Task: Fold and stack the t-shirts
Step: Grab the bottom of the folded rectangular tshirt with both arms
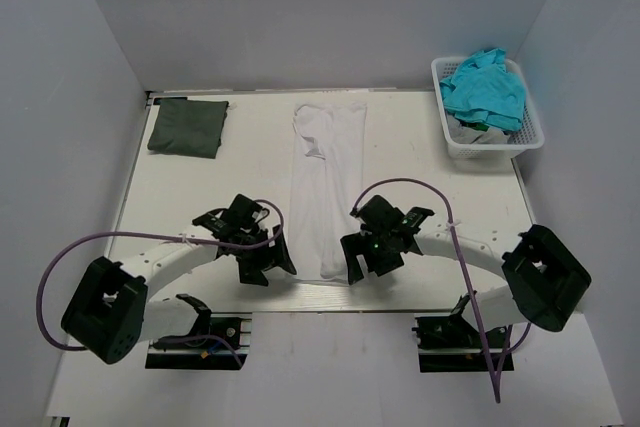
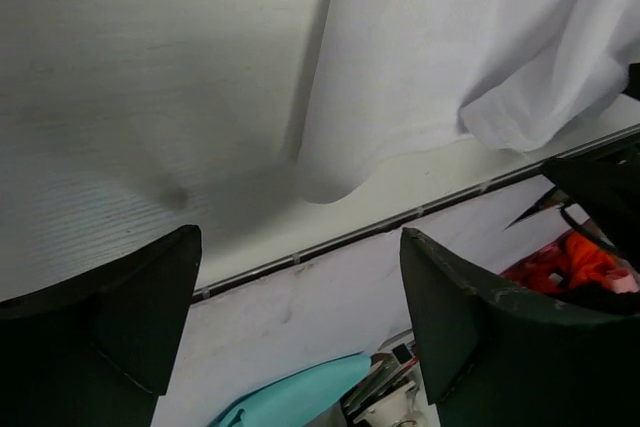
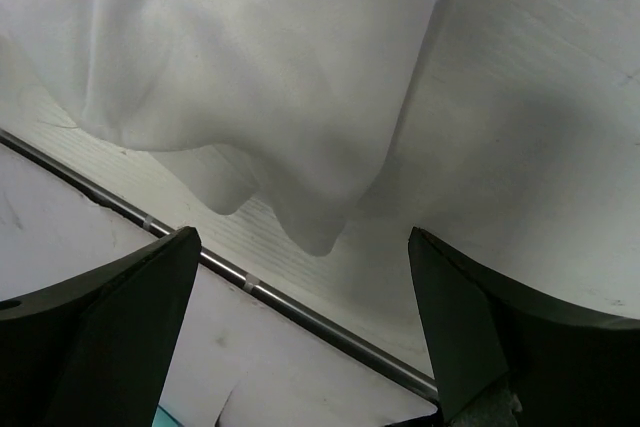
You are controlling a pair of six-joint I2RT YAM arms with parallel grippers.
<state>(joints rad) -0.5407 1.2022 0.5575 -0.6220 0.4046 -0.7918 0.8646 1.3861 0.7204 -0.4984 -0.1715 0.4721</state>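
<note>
Near edge of the tabletop (image 1: 200,187): left fingers (image 2: 110,337) spread wide, empty, just left of the white t-shirt (image 1: 325,187); right fingers (image 3: 100,337) equally wide, empty, just right of it. Folded into a narrow strip, long axis near to far, a sleeve tucked in toward the far end. Farther back, left: dark grey-green t-shirt (image 1: 187,127), folded flat. Far right: teal t-shirts (image 1: 485,87) heaped in a basket (image 1: 485,148).

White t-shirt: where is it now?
Top view: white t-shirt lies centred on the table as a long strip, near end between left gripper and right gripper.
</note>
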